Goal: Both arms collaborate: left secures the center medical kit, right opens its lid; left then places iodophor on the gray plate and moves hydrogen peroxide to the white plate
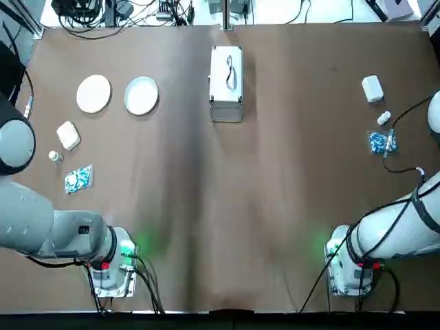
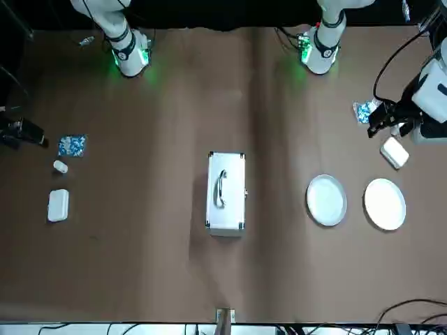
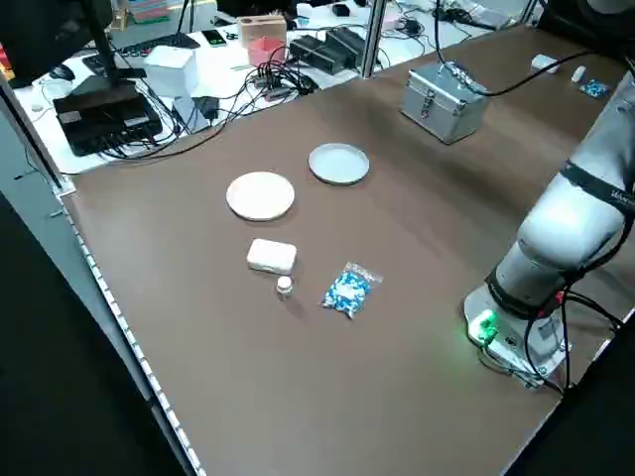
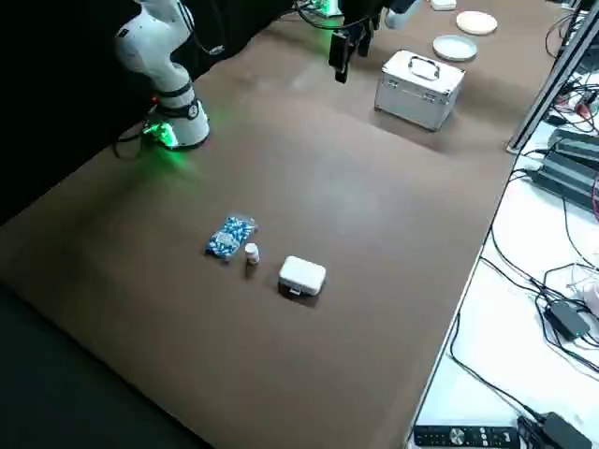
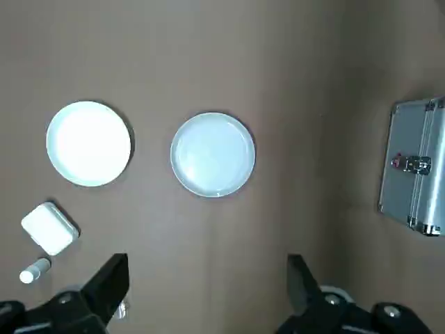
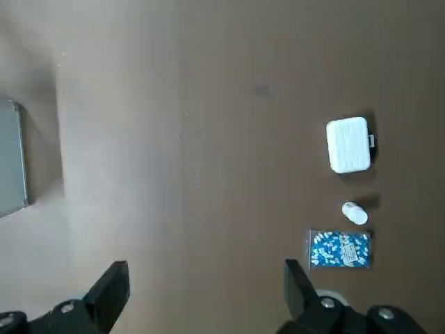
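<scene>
Two white robot arms reach over our brown table. Our left gripper (image 5: 208,261) hovers at the right of the front view, its two black fingers well apart and nothing between them. Our right gripper (image 6: 207,264) hangs at that view's left edge, also wide open and holding nothing. Neither touches the silver hard-sided medical kit (image 1: 227,84), which sits upper centre in the top view, lid closed, handle up.

Bare tabletop (image 1: 295,172) surrounds the kit; we see a wide stretch between it and the items at right, and a narrower gap to the round gray plate (image 1: 141,95) on its left. Beyond that lies the round white plate (image 1: 93,93), apart from its neighbour.

Below the plates, at left, come a white rounded box (image 1: 68,135), a clear packet of blue-and-white pieces (image 1: 78,179) and a small white bottle (image 1: 56,156). Upper right holds another white box (image 1: 372,89), another blue-and-white packet (image 6: 340,249), its pale label too small for us to read, and a white capped bottle (image 1: 383,118). We cannot tell which container is iodophor or hydrogen peroxide.
</scene>
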